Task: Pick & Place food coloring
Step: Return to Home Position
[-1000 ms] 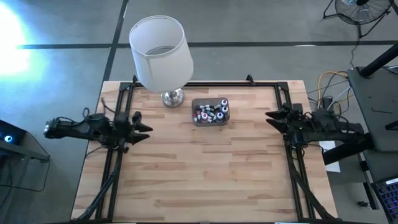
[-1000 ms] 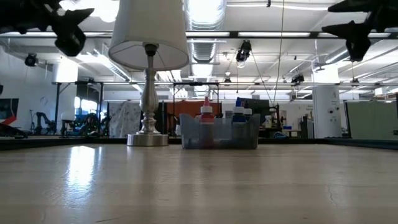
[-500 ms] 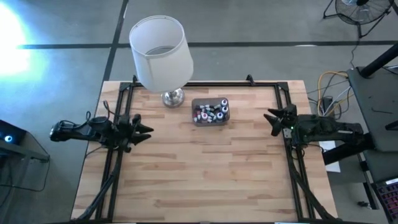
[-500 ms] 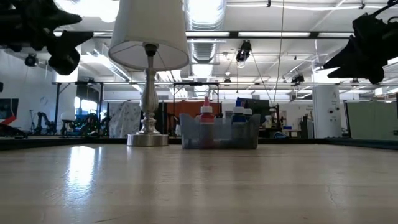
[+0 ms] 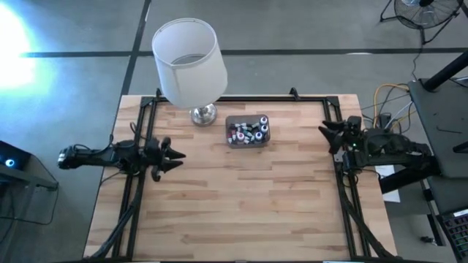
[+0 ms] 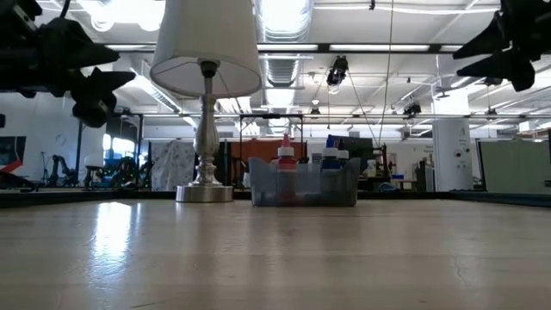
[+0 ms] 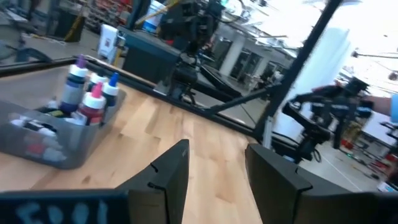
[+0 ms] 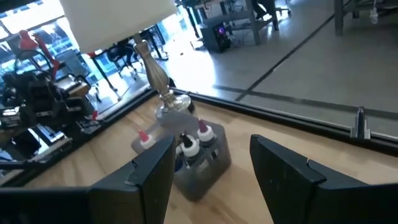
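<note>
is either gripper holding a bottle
No: the left gripper and the right gripper are both open and empty, and the bottles sit in the grey box.

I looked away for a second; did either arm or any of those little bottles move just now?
The left claw has sunk lower and edged slightly inward over the table; the right claw has drawn back a little toward its own edge. Both are open and empty; nothing was grabbed or released. The food coloring bottles, their grey bin and the lamp stayed put.
</note>
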